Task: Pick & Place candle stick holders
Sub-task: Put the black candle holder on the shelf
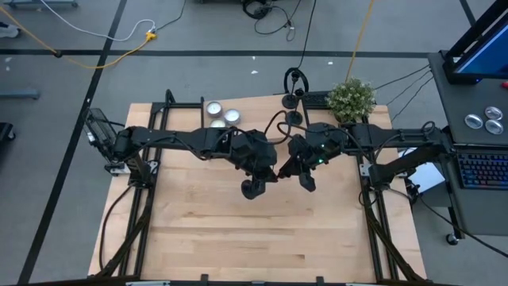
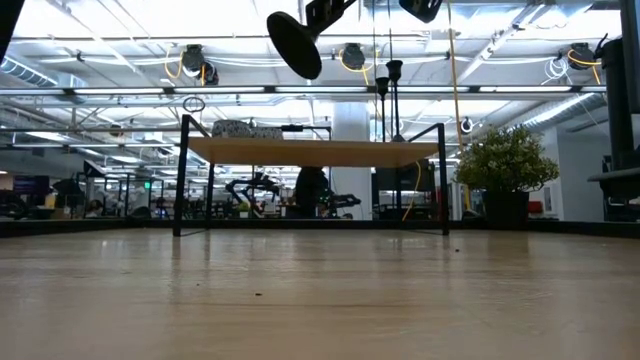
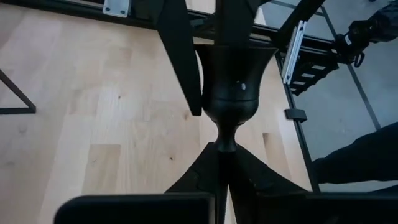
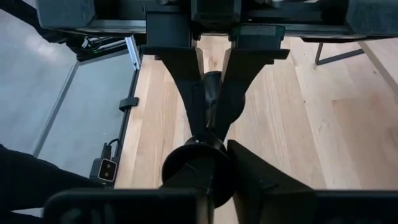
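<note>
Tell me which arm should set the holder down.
Left, probably: the left gripper has hold of the holder, and the right gripper is letting it go.

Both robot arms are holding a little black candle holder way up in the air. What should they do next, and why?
Probably pass it to the left arm. The left pincer grips the candle holder by its stem, and the right pincer is opening to let go of it. Seen from table height, the holder's round base hangs high above the wooden table, so the left pincer can't let go safely yet.
</note>
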You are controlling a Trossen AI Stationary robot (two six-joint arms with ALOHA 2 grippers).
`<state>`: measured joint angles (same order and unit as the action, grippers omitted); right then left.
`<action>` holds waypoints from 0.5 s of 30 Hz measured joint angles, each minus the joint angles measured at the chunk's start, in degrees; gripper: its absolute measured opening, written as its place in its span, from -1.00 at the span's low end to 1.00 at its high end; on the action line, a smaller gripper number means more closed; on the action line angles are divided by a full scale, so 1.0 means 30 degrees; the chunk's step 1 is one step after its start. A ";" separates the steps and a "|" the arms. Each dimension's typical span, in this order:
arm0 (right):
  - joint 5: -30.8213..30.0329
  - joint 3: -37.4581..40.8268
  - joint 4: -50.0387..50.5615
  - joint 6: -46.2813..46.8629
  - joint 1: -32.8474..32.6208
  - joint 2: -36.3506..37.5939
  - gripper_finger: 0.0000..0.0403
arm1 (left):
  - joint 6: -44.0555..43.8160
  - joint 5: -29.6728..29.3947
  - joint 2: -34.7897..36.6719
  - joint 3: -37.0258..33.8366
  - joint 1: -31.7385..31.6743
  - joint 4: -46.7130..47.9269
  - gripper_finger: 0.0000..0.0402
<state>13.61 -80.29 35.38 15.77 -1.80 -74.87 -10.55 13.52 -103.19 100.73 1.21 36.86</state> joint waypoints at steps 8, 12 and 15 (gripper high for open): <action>-0.0140 0.0000 0.1077 0.0178 0.0007 0.0468 -0.54 | 0.0481 -0.1275 0.0003 0.0007 0.0007 0.0717 -0.93; 0.0030 0.0000 0.2450 0.0570 -0.0009 0.1430 -0.43 | 0.0355 -0.3174 0.0003 0.0003 -0.0014 0.1540 -0.93; 0.0058 0.0000 0.3260 0.1181 -0.0051 0.2408 -0.41 | 0.0351 -0.5099 -0.0004 0.0000 -0.0167 0.1519 -0.93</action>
<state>13.78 -80.29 45.16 19.31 -1.96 -67.65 -9.49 -1.78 -103.20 100.73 0.71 41.42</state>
